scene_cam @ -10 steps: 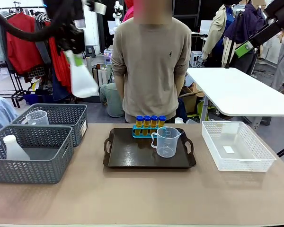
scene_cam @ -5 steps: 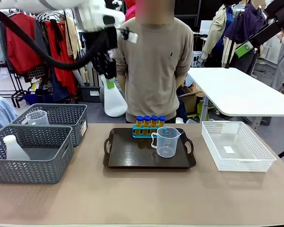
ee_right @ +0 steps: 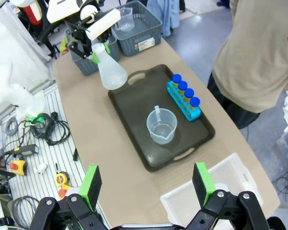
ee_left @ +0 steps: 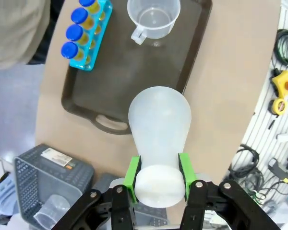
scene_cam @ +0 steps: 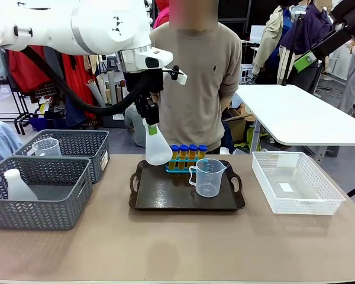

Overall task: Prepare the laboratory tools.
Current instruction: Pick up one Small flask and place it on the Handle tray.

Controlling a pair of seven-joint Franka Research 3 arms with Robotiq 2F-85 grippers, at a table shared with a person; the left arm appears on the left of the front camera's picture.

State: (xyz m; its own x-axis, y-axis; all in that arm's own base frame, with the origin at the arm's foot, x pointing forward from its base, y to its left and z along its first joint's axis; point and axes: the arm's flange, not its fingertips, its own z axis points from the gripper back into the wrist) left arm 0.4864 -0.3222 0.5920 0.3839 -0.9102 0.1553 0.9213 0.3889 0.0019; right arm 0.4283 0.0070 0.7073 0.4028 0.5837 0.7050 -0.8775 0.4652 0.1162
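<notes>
Nearest the robot's edge of the desk (scene_cam: 177,248) the surface is bare tan; at the left edge stand two grey lattice baskets, the nearer basket (scene_cam: 38,192) holding one white flask-shaped bottle (scene_cam: 16,184), the farther basket (scene_cam: 71,151) holding one clear beaker (scene_cam: 47,147). At the right edge sits one white lattice basket (scene_cam: 296,183). In the middle of the desk, toward the far edge, lies one dark brown handled tray (scene_cam: 186,188). On it stands one clear measuring beaker (scene_cam: 208,176) with handle and spout, right of the tray's centre, and along the tray's far rim one blue rack (scene_cam: 184,163) carries four blue-capped tubes (scene_cam: 187,151) of amber liquid, all upright in a row. Above the tray's far left corner the left tool (scene_cam: 152,127) grips one white translucent conical flask (scene_cam: 158,148) by its neck, the green pads (ee_left: 133,170) clamped on either side, the wide base hanging downward clear of the tray. The right tool (ee_right: 146,184) has its two green-padded fingers spread wide apart with nothing between them, high above the desk's right edge. Beyond the far edge one person (scene_cam: 192,77) in a beige sweater stands behind the tray.
</notes>
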